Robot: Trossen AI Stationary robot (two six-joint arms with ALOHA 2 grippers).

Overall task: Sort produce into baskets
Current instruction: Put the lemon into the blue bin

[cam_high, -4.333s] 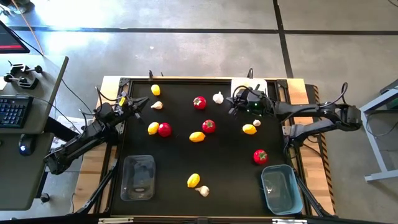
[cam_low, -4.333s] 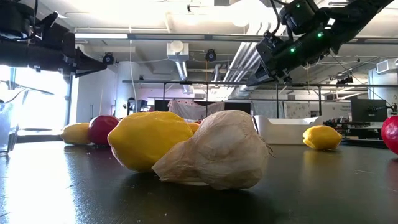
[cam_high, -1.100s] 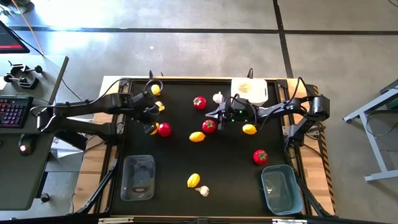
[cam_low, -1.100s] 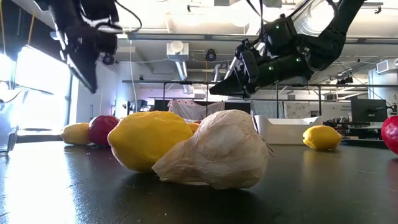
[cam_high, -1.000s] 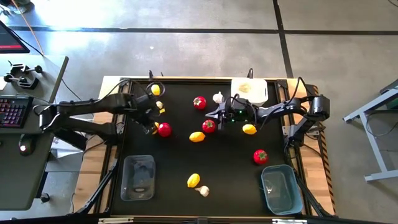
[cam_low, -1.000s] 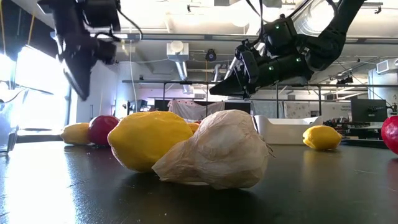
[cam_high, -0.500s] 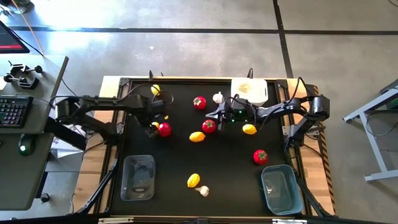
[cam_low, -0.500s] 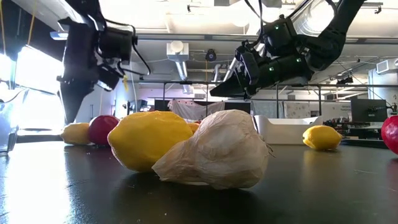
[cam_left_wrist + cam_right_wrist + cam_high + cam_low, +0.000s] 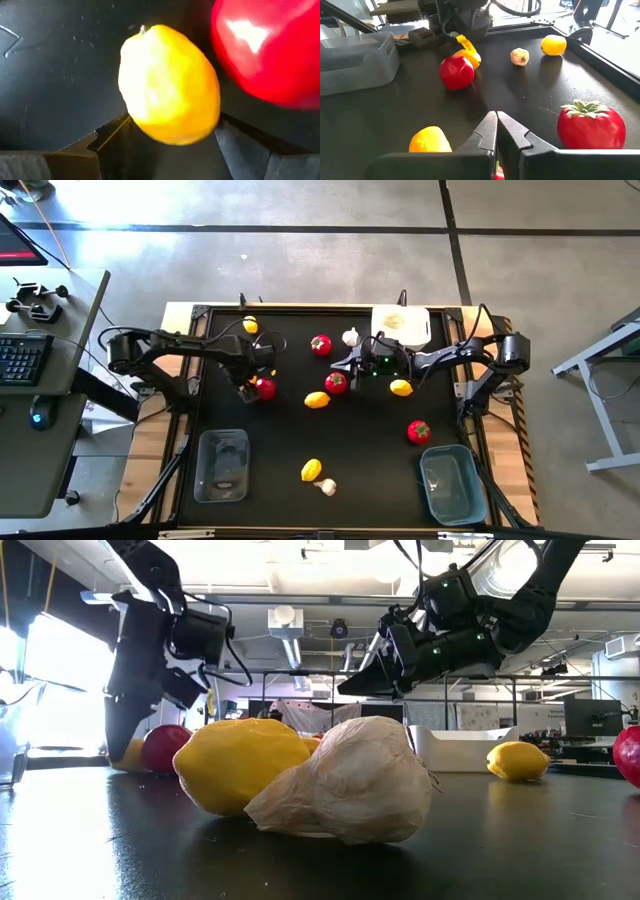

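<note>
My left gripper (image 9: 247, 388) points straight down at the table's left, open. Its fingers (image 9: 107, 136) stand on either side of an oval yellow piece (image 9: 167, 85), right beside a round red piece (image 9: 266, 388). I see no touch. My right gripper (image 9: 348, 366) hangs shut above the table's middle, just over another red piece (image 9: 336, 383). The clear basket (image 9: 222, 465) stands at the near left, the blue-grey basket (image 9: 450, 483) at the near right and the white basket (image 9: 425, 330) at the far edge.
Loose produce lies about the black table. Red pieces (image 9: 320, 344) (image 9: 418, 431), yellow pieces (image 9: 250, 325) (image 9: 316, 400) (image 9: 401, 388) (image 9: 311, 470), and garlic-like bulbs (image 9: 350, 337) (image 9: 326, 487). One more bulb (image 9: 520, 56) sits behind my left arm.
My left gripper has come down toward the table and a little toward the near edge. It has tipped until it points straight down over the yellow piece beside the red one. The produce has not moved.
</note>
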